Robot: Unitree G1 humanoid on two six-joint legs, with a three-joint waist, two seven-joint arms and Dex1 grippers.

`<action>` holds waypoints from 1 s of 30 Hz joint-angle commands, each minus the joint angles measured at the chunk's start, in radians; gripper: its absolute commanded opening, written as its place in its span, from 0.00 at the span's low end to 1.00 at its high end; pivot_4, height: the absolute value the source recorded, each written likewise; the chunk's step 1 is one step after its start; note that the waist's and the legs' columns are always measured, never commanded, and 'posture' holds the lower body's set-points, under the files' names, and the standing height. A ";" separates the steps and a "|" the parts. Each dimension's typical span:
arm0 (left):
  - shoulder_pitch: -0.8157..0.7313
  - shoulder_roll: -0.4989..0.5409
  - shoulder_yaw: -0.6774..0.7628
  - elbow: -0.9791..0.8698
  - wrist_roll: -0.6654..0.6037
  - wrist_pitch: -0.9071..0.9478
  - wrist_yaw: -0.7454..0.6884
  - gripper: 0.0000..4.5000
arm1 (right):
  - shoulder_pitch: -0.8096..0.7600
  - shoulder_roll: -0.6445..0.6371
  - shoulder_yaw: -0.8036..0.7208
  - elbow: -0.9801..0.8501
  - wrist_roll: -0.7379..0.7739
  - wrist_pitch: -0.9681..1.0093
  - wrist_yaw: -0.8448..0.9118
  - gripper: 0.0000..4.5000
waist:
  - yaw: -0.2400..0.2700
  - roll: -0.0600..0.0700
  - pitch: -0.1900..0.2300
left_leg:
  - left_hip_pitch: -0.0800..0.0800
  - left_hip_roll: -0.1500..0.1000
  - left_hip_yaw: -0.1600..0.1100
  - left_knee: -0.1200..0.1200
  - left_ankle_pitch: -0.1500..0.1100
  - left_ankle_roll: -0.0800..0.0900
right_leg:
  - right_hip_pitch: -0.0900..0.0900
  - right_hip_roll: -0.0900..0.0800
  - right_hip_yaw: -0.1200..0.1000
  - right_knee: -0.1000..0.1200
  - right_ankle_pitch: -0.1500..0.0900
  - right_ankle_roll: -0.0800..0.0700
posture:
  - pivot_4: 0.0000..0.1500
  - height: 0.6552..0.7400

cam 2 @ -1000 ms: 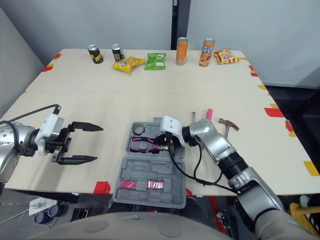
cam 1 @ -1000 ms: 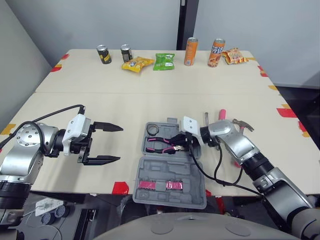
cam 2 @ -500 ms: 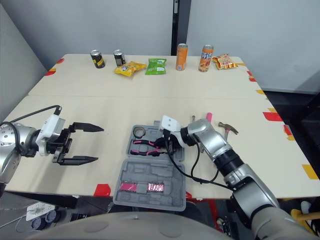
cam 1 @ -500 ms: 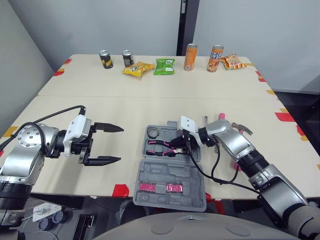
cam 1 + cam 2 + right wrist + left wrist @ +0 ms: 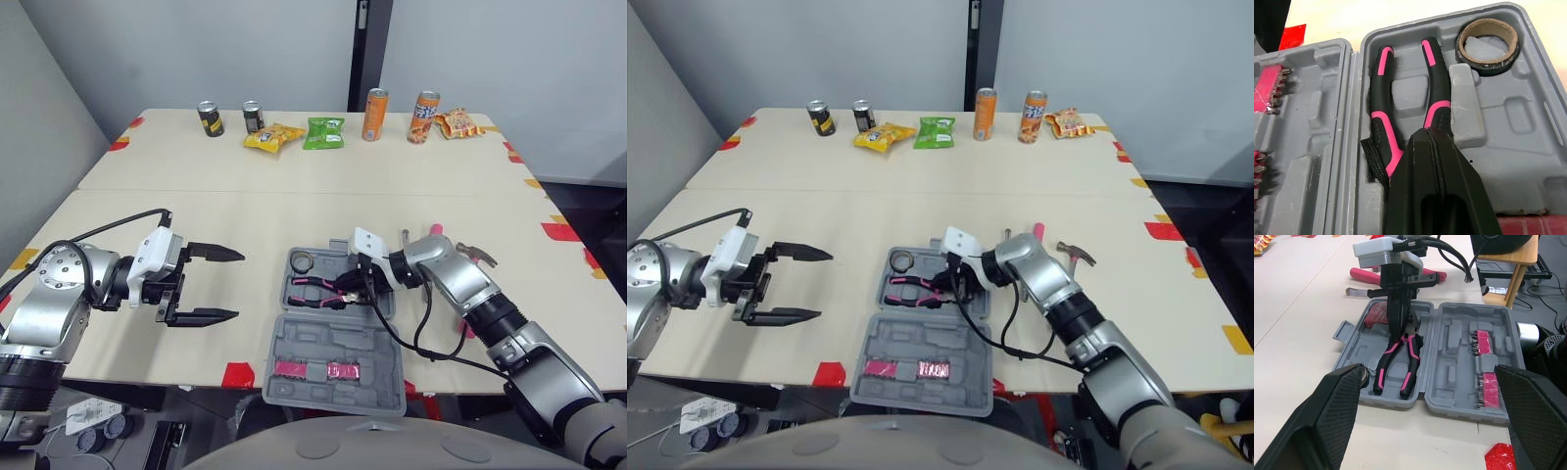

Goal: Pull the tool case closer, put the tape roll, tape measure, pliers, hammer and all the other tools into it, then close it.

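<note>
— Hardly anything has moved since a second ago. The head camera has tilted, so the whole scene sits a little differently. I see the right pincer (image 5: 354, 286) still down in the tool case (image 5: 333, 340) and the left pincer (image 5: 239, 284) still hovering over bare counter (image 5: 196, 196).
— Where is the case?
— It lies open and flat at the near edge of the counter, in front of me. Its lid half is toward me, with two pink bit sets (image 5: 338, 370) clipped in it.
— And the tools?
— The pliers (image 5: 315, 286) lie in their moulded slot in the far half, pink-and-black handles pointing to my left. The tape roll (image 5: 301, 260) sits in the round recess just beyond the handle ends. The hammer (image 5: 474, 253) lies on the counter outside the case, on the far side of my right arm, and a pink-handled tool (image 5: 434, 227) lies near it.
— Pincer states?
— On the right one the fingers are pressed together, tips at the head of the pliers; I cannot tell whether they nip the metal. On the left one the fingers are spread wide with nothing between them, well to the left of the case.
— Anything else?
— Cans (image 5: 373, 101) and snack bags (image 5: 323, 132) stand along the far edge.
</note>
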 commanded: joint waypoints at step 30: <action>0.045 -0.023 0.033 0.018 -0.001 -0.011 0.037 1.00 | 0.334 -0.175 -0.296 -0.407 0.165 -0.255 -0.131 0.01 | 0.030 -0.010 0.083 | -0.042 -0.005 0.007 -0.002 0.015 -0.001 | -0.041 -0.002 0.000 -0.001 0.011 0.018 | 1.00 1.00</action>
